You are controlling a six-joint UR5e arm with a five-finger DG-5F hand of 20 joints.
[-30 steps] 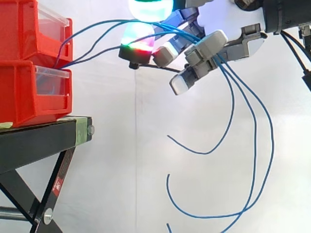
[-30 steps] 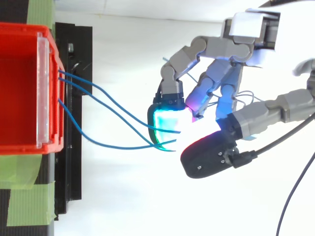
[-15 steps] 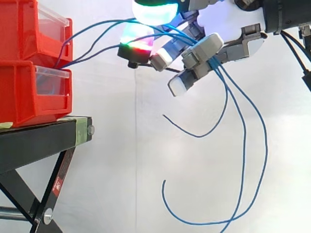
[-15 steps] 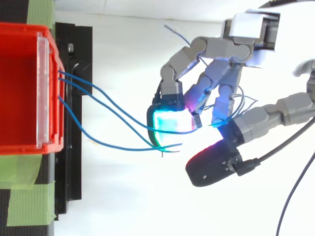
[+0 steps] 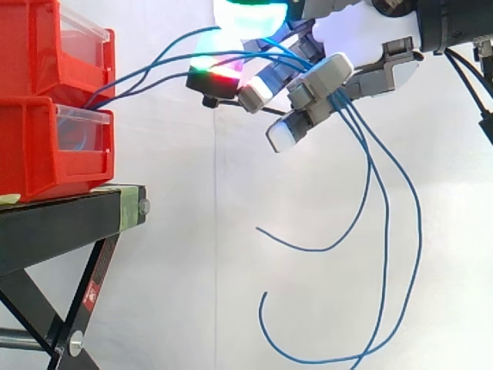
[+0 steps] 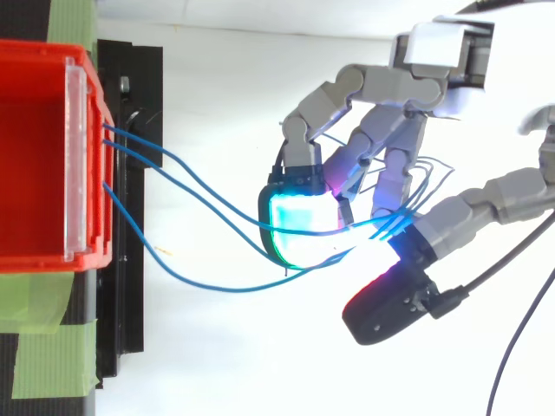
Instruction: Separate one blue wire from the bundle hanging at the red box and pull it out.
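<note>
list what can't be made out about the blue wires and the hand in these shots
- Where the blue wires are anchored: side view, hidden in the gap at the red box; top view, under its rim.
- How many wires the hand grips: top view, its glow washes them out; side view, its fingers cover them.
- One wire's lower end: side view, cut by the bottom edge.

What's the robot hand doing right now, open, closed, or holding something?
Robot hand: partly closed, fingers curled around several blue wires that run from the red box.
</note>
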